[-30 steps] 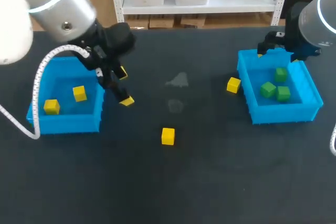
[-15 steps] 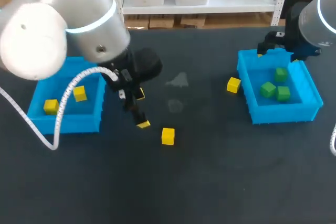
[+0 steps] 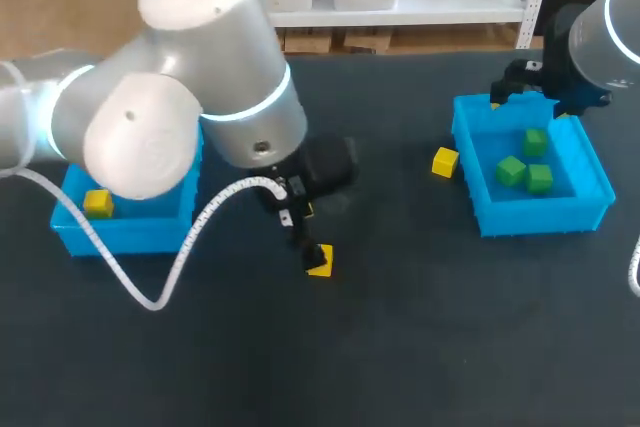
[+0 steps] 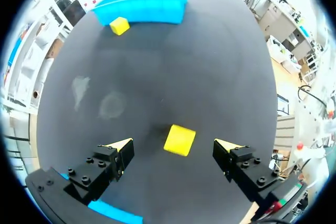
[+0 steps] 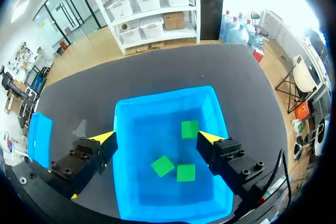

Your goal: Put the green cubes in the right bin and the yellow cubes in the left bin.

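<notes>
Left hand spread wide, a yellow cube lying on the table between its fingers, touching neither. Right hand spread above the right bin, which holds three green cubes. A second yellow cube sits just beside that bin. A third yellow cube lies in the left bin.

The left arm is built of bulky silver-white cylinders, banded by a pale glowing ring and trailed by a white cable. The right arm is grey. Black, screw-studded fingers tipped with yellow are carried by the left gripper and the right gripper.
</notes>
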`<action>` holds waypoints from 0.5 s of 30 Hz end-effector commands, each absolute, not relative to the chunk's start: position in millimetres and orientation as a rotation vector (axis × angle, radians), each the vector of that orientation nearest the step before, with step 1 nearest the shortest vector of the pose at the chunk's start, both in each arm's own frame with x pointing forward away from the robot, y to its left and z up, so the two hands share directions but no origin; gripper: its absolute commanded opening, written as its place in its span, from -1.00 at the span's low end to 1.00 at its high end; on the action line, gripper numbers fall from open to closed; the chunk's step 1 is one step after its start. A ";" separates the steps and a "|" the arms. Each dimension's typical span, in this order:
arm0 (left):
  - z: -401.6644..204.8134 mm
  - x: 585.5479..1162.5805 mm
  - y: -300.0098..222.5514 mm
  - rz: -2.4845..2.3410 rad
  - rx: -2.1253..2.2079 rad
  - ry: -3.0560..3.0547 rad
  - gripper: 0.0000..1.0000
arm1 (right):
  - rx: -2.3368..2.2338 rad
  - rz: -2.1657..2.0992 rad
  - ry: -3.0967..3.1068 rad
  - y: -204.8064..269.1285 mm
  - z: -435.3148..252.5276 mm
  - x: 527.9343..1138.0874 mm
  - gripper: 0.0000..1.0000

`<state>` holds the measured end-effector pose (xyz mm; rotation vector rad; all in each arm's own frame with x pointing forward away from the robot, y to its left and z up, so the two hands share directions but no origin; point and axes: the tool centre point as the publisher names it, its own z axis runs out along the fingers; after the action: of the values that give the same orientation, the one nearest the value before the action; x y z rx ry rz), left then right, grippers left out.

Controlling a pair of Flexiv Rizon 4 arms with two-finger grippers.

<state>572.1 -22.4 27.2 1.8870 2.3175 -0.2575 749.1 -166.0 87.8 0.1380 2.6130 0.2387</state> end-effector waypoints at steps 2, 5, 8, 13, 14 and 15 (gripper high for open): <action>25.2 566.9 -29.4 -0.261 1.937 2.301 1.00 | 0.140 0.236 2.608 -166.1 87.4 747.7 1.00; 19.1 562.4 -30.1 -0.263 1.957 2.298 1.00 | 0.140 0.236 2.608 -166.1 87.4 747.7 1.00; 11.6 561.7 -30.3 -0.249 1.968 2.296 1.00 | 0.140 0.236 2.608 -166.1 87.4 747.7 1.00; 1.6 562.3 -29.9 -0.214 1.987 2.288 1.00 | 0.140 0.236 2.608 -166.1 87.4 747.7 1.00; -1.4 563.3 -30.1 -0.206 1.983 2.289 1.00 | 0.140 0.236 2.608 -166.1 87.4 747.7 1.00; -3.8 564.2 -30.6 -0.202 1.981 2.292 1.00 | 0.140 0.236 2.608 -166.1 87.4 747.7 1.00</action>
<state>562.0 -27.0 3.0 1.9818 2.2886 -0.2057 749.1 -166.0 87.8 0.1380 2.6130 0.2387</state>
